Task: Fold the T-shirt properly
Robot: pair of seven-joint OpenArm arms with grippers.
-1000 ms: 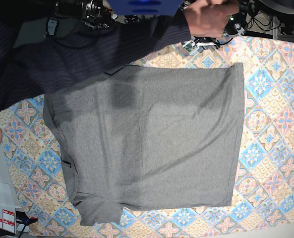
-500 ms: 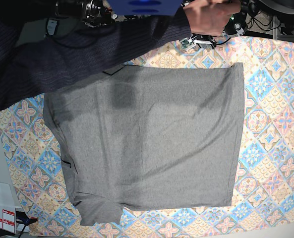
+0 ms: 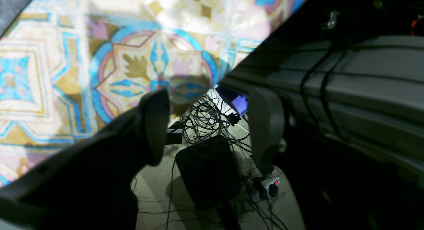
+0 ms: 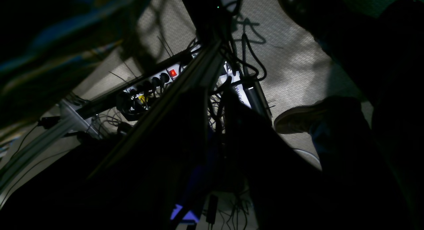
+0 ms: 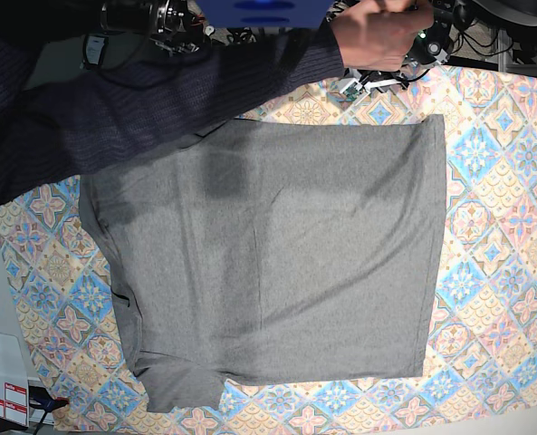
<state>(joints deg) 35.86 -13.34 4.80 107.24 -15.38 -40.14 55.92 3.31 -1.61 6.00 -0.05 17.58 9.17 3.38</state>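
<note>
The grey T-shirt (image 5: 277, 254) lies spread flat on the patterned tablecloth (image 5: 503, 181), with its sleeves toward the left and its hem toward the right. In the left wrist view my left gripper (image 3: 210, 127) hangs past the table edge, open, with the tablecloth's edge, floor and cables showing between its dark fingers (image 3: 154, 127). That arm's hardware (image 5: 431, 41) sits at the top right of the base view, above the shirt. The right arm's hardware (image 5: 150, 16) shows at the top left. The right wrist view is too dark to make out the right gripper's fingers.
A person's arm in a dark navy sleeve (image 5: 141, 109) reaches across the top, covering the shirt's upper left corner, and its hand (image 5: 381, 32) is at my left arm. Below the table are cables, a black box (image 3: 207, 170), a power strip (image 4: 155, 81) and a shoe (image 4: 298, 119).
The person's hand has shifted slightly at the top right arm. The T-shirt has not moved.
</note>
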